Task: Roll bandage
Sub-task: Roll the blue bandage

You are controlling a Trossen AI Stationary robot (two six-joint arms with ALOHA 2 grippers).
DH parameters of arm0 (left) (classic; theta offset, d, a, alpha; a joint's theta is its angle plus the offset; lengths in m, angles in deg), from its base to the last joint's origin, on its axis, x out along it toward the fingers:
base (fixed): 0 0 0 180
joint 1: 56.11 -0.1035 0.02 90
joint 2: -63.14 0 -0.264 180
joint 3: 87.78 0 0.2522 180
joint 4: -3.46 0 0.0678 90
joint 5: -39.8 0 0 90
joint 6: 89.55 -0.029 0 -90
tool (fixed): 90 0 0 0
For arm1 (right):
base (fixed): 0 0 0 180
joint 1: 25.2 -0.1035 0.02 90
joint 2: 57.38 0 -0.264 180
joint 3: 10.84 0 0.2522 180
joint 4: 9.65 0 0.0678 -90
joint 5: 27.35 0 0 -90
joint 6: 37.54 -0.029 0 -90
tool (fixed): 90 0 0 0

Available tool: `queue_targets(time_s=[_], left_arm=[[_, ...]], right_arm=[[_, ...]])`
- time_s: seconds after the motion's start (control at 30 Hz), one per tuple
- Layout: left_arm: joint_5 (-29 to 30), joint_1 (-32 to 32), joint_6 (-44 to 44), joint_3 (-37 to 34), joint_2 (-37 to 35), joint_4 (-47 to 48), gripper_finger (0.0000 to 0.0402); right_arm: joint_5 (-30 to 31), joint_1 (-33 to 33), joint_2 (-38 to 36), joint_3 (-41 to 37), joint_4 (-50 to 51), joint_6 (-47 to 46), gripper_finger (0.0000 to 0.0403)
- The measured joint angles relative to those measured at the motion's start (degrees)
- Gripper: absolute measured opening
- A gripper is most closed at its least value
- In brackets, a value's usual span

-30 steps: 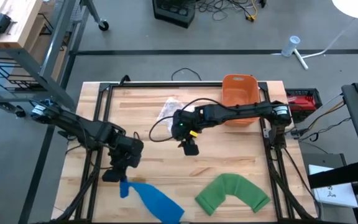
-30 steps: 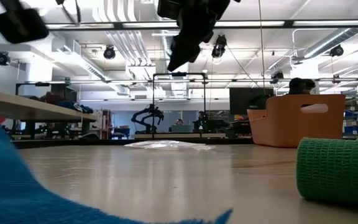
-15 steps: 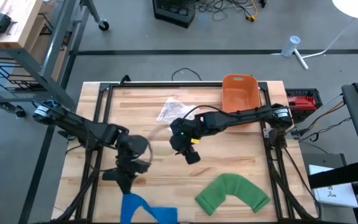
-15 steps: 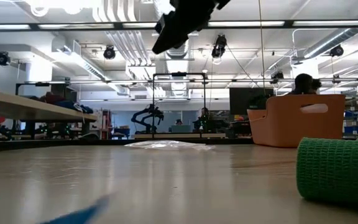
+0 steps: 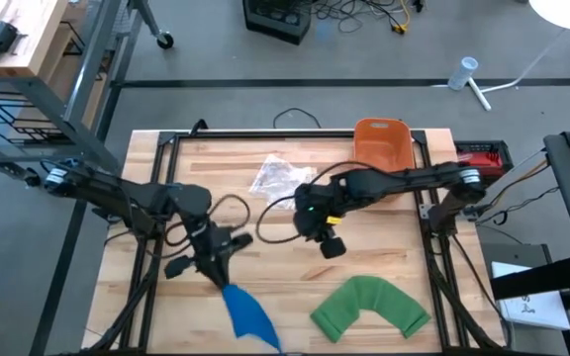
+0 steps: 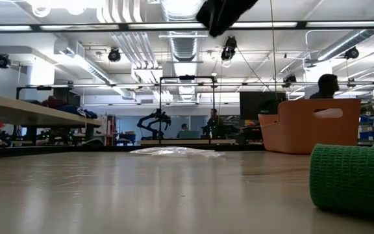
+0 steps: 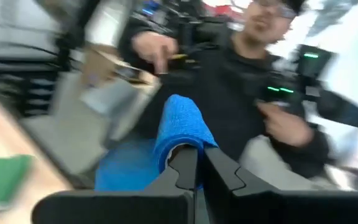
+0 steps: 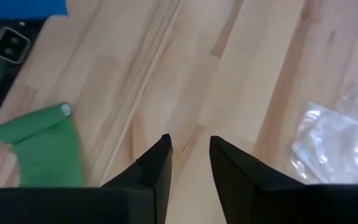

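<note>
A blue bandage [image 5: 248, 314] trails from my left gripper [image 5: 228, 282] toward the table's near edge. The gripper is shut on it, near the middle of the table's near half. In the left wrist view the blue bandage [image 7: 180, 127] bends over the tips of the shut gripper [image 7: 196, 169]. None of it shows in the low view. My right gripper [image 5: 331, 246] hovers open above the table's middle, with bare wood between its fingers [image 8: 188, 152]. A green bandage [image 5: 369, 307] lies bent in an arc at the near right. My left gripper pinches the blue bandage between its two fingers at one end [image 7: 185, 148], where the cloth folds over the fingertips. The fingers point roughly level. The rest [image 5: 255, 321] hangs slack from the gripper toward the near edge. Whether its free end touches the table cannot be told.
An orange bin [image 5: 382, 148] stands at the far right. A crumpled clear plastic wrapper [image 5: 277, 176] lies at the far middle. The green bandage [image 6: 352, 179] fills the low view's right side. A person sits in the room beyond the table.
My left gripper has risen, tipped from pointing down to nearly level, and gone toward the table's right. The blue bandage has come up off the table with it and left the low view. My right gripper has moved toward the right and near edges and risen slightly.
</note>
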Motion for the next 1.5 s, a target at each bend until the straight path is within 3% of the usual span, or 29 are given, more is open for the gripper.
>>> queue_targets(time_s=[0.13,0.3,0.43,0.53,0.63,0.73,0.93,1.1,1.5], left_arm=[[13.79,-2.80,-2.10,-0.10,-3.88,5.85,0.0000],[23.03,-4.88,-2.81,-2.03,-10.12,3.36,0.0000],[31.48,-4.98,-5.04,-4.64,-15.26,0.96,0.0000],[39.78,-5.01,-4.96,-8.16,-17.86,-4.60,0.0000],[47.35,-5.01,-3.50,-13.07,-19.01,-12.63,0.0000],[53.11,-5.05,-1.60,-18.22,-19.03,-20.70,0.0000],[54.88,-5.05,-4.41,-25.58,-18.72,-34.21,0.0000],[54.96,-5.05,-6.77,-27.28,-19.07,-36.82,0.0000],[54.93,-5.09,-7.86,-26.14,-19.45,-35.52,0.0000]], right_arm=[[1.58,0.32,-5.56,-0.81,1.02,-0.09,0.0091],[4.48,2.24,-15.45,-9.32,-5.22,-2.29,0.0078],[4.63,3.53,-24.37,-23.81,-22.10,-5.23,0.0070],[4.41,3.55,-28.64,-34.90,-41.12,-7.70,0.0070],[3.99,3.13,-29.21,-43.05,-61.22,-8.05,0.0082],[4.20,3.09,-28.19,-46.49,-72.32,-6.71,0.0104],[9.56,3.69,-27.39,-45.60,-75.09,-4.51,0.0159],[9.47,3.83,-24.51,-42.82,-75.09,-2.72,0.0184],[10.46,4.28,-10.63,-27.21,-71.63,-2.94,0.0168]])
